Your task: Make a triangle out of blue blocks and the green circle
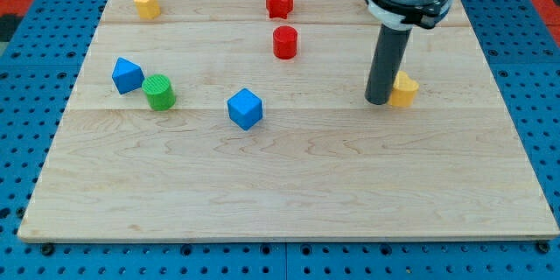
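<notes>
A blue block [128, 75] sits at the view's left, touching or nearly touching the green circle [159, 93] just to its lower right. A blue cube [245, 108] lies apart from them, toward the middle of the wooden board [289, 192]. My tip [379, 101] is at the view's right, far from these three, right beside the left side of a yellow block [404, 90].
A yellow block [146, 3] is at the top left. A red star-shaped block [279, 1] is at the top centre, with a red cylinder [285, 42] below it. The board lies on a blue pegboard surface [35, 96].
</notes>
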`<state>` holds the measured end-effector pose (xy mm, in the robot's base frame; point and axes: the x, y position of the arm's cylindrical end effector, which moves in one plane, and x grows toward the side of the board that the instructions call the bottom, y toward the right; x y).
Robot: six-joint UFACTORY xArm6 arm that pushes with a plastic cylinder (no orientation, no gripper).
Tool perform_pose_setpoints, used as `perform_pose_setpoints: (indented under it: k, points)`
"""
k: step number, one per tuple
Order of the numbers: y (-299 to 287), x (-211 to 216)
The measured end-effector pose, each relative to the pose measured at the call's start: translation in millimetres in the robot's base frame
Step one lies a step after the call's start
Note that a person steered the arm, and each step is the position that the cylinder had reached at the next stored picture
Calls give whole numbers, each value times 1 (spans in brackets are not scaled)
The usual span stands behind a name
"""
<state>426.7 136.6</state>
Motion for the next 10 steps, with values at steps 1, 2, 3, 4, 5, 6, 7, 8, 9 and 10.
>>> perform_pose_setpoints:
  k: [1, 2, 3, 4, 5, 6, 7, 8, 9, 10]
  points:
    - [42, -15]
    - [59, -28]
    - [7, -29]
    - [-73, -18]
    - [-157, 13]
    - [-180, -14]
    - [-210, 47]
    - [-251, 109]
    - [-207, 122]
    - [-247, 153]
